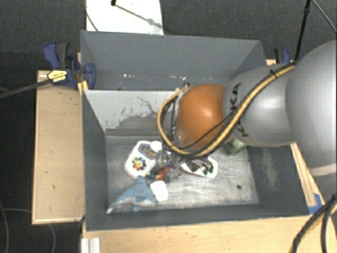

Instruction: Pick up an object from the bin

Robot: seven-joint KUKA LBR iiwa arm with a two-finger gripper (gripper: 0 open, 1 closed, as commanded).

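Observation:
My gripper reaches down from under the orange dome into the middle of the bin floor, low among a small cluster of things. Just left of it lies a white rounded toy with coloured spots. A small dark piece with red and blue parts sits right at the gripper's tip, and whether it is held I cannot tell. A white block lies in front of the gripper. To its right is a flat white piece with dark markings, partly under the arm.
A pale blue soft toy lies toward the bin's front left. A green thing peeks out beneath the arm at the right. The arm and its dome cover the bin's back right.

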